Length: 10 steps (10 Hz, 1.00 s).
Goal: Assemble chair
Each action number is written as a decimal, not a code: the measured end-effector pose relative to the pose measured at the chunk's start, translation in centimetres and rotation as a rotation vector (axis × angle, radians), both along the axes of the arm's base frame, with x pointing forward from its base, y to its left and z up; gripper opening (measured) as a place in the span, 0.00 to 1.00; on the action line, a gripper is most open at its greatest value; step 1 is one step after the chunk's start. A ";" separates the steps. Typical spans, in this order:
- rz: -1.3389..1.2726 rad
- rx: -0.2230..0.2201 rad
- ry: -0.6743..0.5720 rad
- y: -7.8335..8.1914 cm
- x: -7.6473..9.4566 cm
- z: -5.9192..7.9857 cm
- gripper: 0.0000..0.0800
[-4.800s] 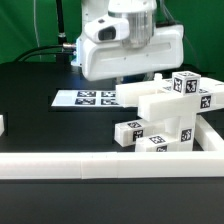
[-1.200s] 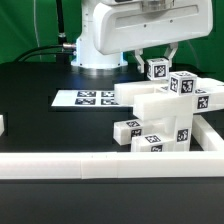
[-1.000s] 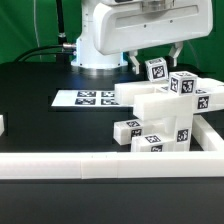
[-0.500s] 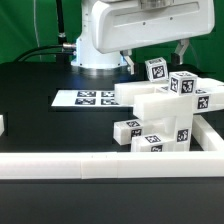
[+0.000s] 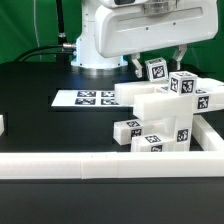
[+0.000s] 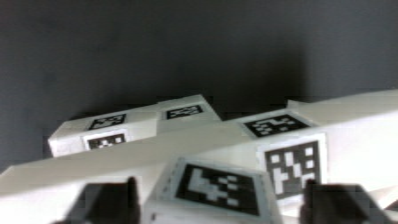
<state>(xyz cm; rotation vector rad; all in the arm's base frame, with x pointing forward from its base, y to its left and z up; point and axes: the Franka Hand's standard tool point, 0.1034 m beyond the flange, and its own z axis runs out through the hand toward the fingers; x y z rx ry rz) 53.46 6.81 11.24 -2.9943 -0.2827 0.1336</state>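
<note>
The partly built chair (image 5: 165, 115) stands at the exterior view's right, a cluster of white blocky parts with black-and-white tags. A tagged post (image 5: 156, 69) rises from its back, beside a second tagged post (image 5: 190, 88). My gripper (image 5: 158, 62) hangs over the first post, with one finger on each side of its top. In the wrist view the post's tagged top (image 6: 222, 188) lies between the dark fingers (image 6: 111, 205), and a small gap shows on one side. The gripper (image 6: 228, 205) is open and fairly wide, and grips nothing that I can see.
The marker board (image 5: 90, 98) lies flat on the black table behind the chair. A long low white border rail (image 5: 100, 165) runs across the front and up the exterior view's right side. A small white piece (image 5: 2, 125) shows at the exterior view's left edge.
Over the last second the fingers spread wide from the post top, then drew in again to either side of it. The post has tilted, but the other chair parts have not moved.
</note>
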 end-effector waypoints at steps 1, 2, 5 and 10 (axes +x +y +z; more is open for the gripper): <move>-0.001 0.000 0.000 0.0 0.0 0.0 0.41; -0.001 0.000 0.000 0.0 0.0 0.0 0.33; -0.031 -0.003 0.004 -0.1 0.0 0.0 0.33; -0.320 -0.031 0.040 0.0 0.0 0.0 0.33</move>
